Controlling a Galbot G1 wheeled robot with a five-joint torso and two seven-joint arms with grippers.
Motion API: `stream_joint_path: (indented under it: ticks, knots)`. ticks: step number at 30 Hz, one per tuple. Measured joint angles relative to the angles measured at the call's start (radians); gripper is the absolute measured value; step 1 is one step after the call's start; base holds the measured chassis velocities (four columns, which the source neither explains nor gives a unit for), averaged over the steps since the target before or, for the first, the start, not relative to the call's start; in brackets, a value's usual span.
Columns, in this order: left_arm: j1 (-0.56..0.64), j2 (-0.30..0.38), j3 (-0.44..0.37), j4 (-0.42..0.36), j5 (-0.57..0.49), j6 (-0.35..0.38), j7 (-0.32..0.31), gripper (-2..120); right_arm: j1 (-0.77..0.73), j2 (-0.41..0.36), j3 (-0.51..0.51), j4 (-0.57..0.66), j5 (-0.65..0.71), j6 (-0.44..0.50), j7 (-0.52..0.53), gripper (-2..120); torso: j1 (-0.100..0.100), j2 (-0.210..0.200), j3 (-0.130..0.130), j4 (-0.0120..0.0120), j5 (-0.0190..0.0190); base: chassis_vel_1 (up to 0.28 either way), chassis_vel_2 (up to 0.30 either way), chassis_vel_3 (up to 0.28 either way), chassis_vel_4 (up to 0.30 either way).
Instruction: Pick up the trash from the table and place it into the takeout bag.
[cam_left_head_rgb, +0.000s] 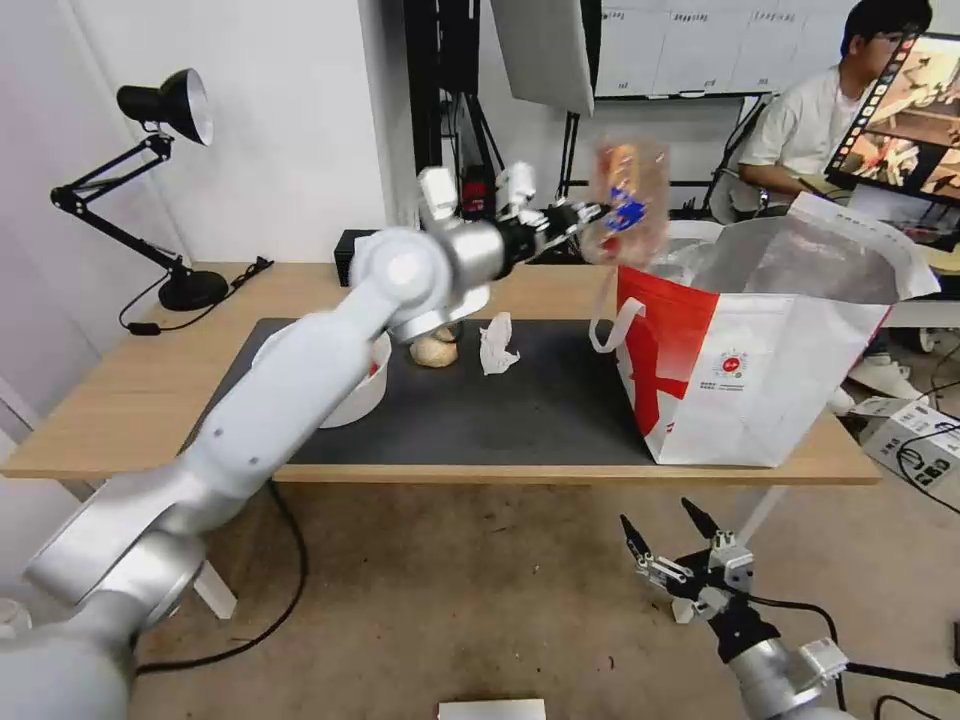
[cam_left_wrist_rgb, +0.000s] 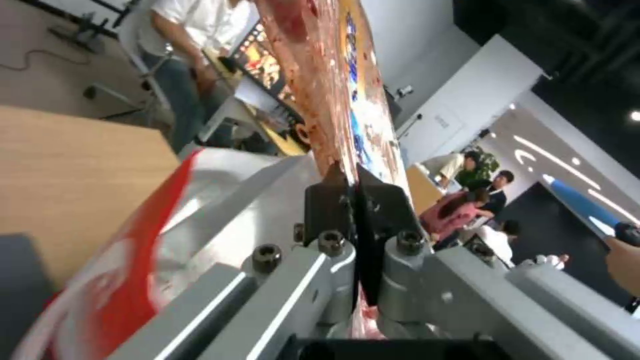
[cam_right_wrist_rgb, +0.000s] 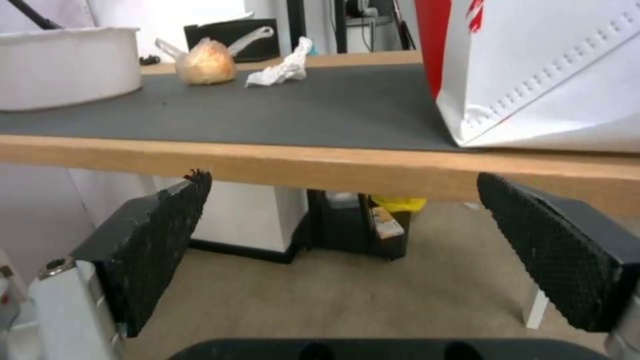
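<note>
Level with the tabletop (cam_left_head_rgb: 120, 420), just in front of it, the right gripper (cam_left_head_rgb: 668, 538) waited agape; the left gripper (cam_left_head_rgb: 588, 213) pinched the clear tray (cam_left_head_rgb: 628, 200) above the takeout bag (cam_left_head_rgb: 760, 390), while bowl (cam_left_head_rgb: 360, 395), tissue (cam_left_head_rgb: 497, 345) and bagged lump (cam_left_head_rgb: 434, 350) remained.

White-and-silver jointed arms (cam_left_head_rgb: 300, 390) — black textured pads (cam_right_wrist_rgb: 153, 240), hex screws (cam_left_wrist_rgb: 267, 252) on each tool.

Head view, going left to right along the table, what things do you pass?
Desk lamp → white bowl → clear bag with beige lump → crumpled tissue → takeout bag.
</note>
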Motion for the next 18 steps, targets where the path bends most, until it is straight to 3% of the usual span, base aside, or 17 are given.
stream_joint_path:
  ticks: [3,7,9,18]
  knots:
    - [-0.045,-0.09,0.03,0.102,0.061,-0.018,-0.012,0,0.001,0.006,-0.004,-0.006,-0.006,-0.002,0.0,100,0.0,0.0,0.0,0.0,0.0,0.0,0.0,0.0,0.0]
    - [-0.061,-0.147,0.059,0.168,0.135,-0.042,-0.018,0,0.001,0.011,-0.01,-0.009,-0.009,-0.002,0.001,100,0.0,0.0,0.0,-0.0001,0.0001,0.0,0.0,0.0,0.0]
    - [-0.066,-0.187,0.11,0.221,0.268,-0.079,-0.016,0,0.0,0.015,-0.013,-0.012,-0.01,-0.002,0.001,100,0.0,0.0,0.0,-0.0003,0.0001,0.0,0.0,0.0,0.0]
    - [-0.042,-0.185,0.202,0.217,0.412,-0.093,0.047,0,0.003,0.015,-0.013,-0.02,-0.008,-0.002,0.001,100,0.0,0.0,0.0,0.0001,-0.0001,0.0,0.0,0.0,0.0]
